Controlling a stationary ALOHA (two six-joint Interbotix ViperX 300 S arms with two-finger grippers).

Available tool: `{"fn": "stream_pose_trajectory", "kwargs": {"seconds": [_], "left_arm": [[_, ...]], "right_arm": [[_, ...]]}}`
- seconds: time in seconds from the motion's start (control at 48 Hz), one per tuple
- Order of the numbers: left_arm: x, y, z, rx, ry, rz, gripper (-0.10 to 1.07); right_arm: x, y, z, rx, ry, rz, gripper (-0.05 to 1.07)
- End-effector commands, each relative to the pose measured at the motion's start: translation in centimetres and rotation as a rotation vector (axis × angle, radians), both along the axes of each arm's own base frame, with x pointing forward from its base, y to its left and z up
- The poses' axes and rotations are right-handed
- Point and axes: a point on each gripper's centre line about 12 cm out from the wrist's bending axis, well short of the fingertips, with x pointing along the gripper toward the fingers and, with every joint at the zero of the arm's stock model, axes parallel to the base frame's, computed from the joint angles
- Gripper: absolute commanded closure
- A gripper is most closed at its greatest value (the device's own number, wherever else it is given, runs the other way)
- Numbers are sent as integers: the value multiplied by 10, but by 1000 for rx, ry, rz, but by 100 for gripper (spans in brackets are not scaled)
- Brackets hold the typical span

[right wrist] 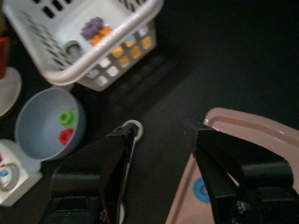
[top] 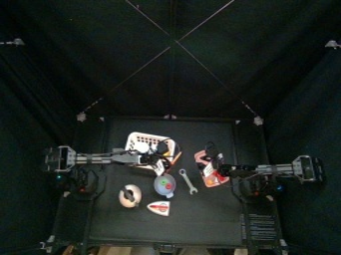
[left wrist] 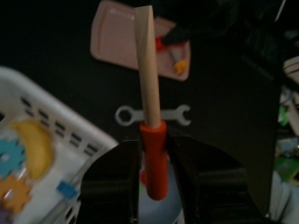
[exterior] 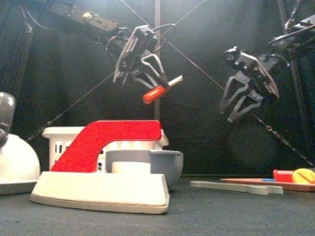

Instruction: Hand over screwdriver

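Top view: black table (top: pixel 120 221), black curtains (top: pixel 54 60).

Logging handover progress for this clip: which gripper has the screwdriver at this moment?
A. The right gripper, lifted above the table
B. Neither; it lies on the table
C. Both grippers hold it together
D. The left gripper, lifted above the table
D. In the front view the left gripper is raised with the screwdriver clamped in its jaws, while the right gripper hangs open and apart from it.
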Motion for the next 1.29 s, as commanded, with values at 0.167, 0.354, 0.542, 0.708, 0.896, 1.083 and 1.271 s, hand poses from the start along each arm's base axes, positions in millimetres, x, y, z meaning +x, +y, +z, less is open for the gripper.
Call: {"fn": "stream_pose_trajectory", "kwargs": {"seconds": [0.167, 0.354, 0.542, 0.708, 0.896, 1.083, 1.271], "left_arm": [[5, -8, -1, 33, -261, -8, 47], [9, -23, -9, 46, -400, -35, 47], [13, -27, -8, 54, -579, -26, 47], [19, -27, -9, 66, -711, -6, 47], [24, -25, -9, 71, -796, 16, 47], [35, -27, -8, 72, -814, 9, 47], [43, -31, -11, 79, -816, -12, 47]], "right_arm": [[4, 9, 32, -40, -134, 114, 17], [7, 14, 42, -47, -179, 164, 17], [13, 23, 48, -27, -217, 241, 17], [15, 24, 56, -28, -244, 254, 17], [21, 28, 53, -25, -235, 283, 17], [33, 30, 54, -39, -226, 318, 17], [43, 30, 48, -54, -196, 333, 18]]}}
